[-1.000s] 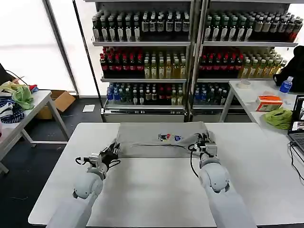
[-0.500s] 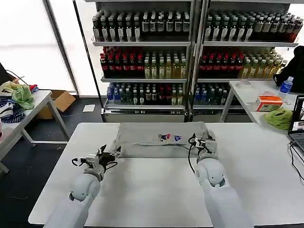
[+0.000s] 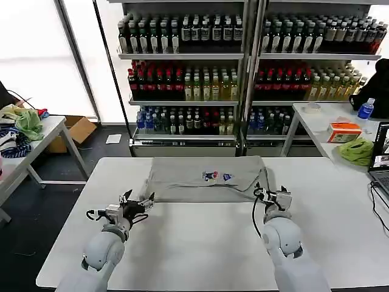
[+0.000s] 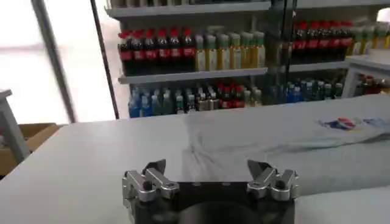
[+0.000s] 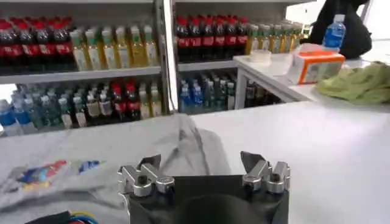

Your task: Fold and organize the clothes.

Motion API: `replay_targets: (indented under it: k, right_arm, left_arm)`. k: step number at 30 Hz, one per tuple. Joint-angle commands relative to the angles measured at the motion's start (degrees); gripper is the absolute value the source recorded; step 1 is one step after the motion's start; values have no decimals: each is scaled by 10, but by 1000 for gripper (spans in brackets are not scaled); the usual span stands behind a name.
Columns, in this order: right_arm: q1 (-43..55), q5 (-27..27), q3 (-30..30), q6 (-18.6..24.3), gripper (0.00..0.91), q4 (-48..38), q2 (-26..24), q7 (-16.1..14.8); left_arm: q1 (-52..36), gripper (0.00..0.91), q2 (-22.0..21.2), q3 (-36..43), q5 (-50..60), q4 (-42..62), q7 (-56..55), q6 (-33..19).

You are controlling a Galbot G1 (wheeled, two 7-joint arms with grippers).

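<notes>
The light grey T-shirt (image 3: pixel 206 176) lies folded into a wide band across the far middle of the white table (image 3: pixel 194 243), its small coloured print (image 3: pixel 217 176) facing up. My left gripper (image 3: pixel 137 203) hovers open just off the shirt's front left corner, with nothing in it. By the front right corner, my right gripper (image 3: pixel 275 196) is also open and holds nothing. The left wrist view has the open left gripper (image 4: pixel 207 167) before the shirt (image 4: pixel 274 137). In the right wrist view the open right gripper (image 5: pixel 200 161) faces the shirt's edge (image 5: pixel 122 152).
Shelves of bottles (image 3: pixel 243 67) stand behind the table. A side table on the left carries green cloths (image 3: pixel 25 121) and a striped cloth (image 3: pixel 15 146). The right table holds a green cloth (image 3: pixel 357 150), an orange box (image 3: pixel 344 131) and a laptop (image 3: pixel 382 159).
Both grippers have backed away from the shirt's front corners, toward me and slightly outward. The shirt stays flat on the table.
</notes>
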Motion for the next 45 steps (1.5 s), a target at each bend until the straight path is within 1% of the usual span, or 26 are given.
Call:
replay_targets:
  k: [1,4,10,16,25,35,36,37,38,39,40,41,42,43,44,45]
  right_arm:
    - [-30,-1,10,-2,907,9,-9,0]
    - [-16,-3,10,-2,907,-9,-5,-1]
    - [3,-4,4,-3,907,-25,-2,0]
    - [10,-3,-2,-3,907,-42,0,1]
    - [17,-14,-6,-3,907,-52,5,-2]
    - [22,-15,-11,-3,907,-74,11,-6]
    - [21,-15,-10,-3,907,-74,10,-7]
    - [19,-15,-9,-3,907,-75,9,-8]
    - [17,-13,-9,-3,907,-76,8,-9]
    - [15,-10,-7,-3,756,-77,7,-9]
    - [13,-6,-5,-3,595,-79,6,-9]
    - [11,0,-4,-2,534,-80,5,-9]
    - [9,3,-2,-2,413,-82,5,-10]
    - [8,5,-1,-2,322,-84,5,-12]
    - [7,4,1,-1,212,-88,5,-15]
    - [6,4,1,-1,30,-89,6,-15]
  left_arm:
    - [9,907,-1,11,-1,-16,-1,16]
    - [-1,907,3,18,-16,-8,0,34]
    - [-32,907,1,28,-46,13,-1,52]
    - [-56,907,10,39,-64,24,-2,66]
    - [-79,907,19,34,-86,30,-14,62]
    - [-76,907,26,33,-86,46,-13,63]
    - [-75,877,26,33,-86,45,-13,64]
    - [-75,756,26,33,-86,45,-14,64]
    - [-74,584,27,35,-86,45,-14,65]
    - [-74,393,28,37,-85,46,-14,65]
    - [-72,232,29,39,-83,47,-14,65]
    - [-70,171,28,39,-82,48,-14,65]
    - [-70,171,26,39,-82,48,-15,64]
    - [-70,71,25,39,-82,49,-15,64]
    - [-69,50,25,39,-82,49,-14,64]
    - [-69,10,24,40,-82,50,-14,64]
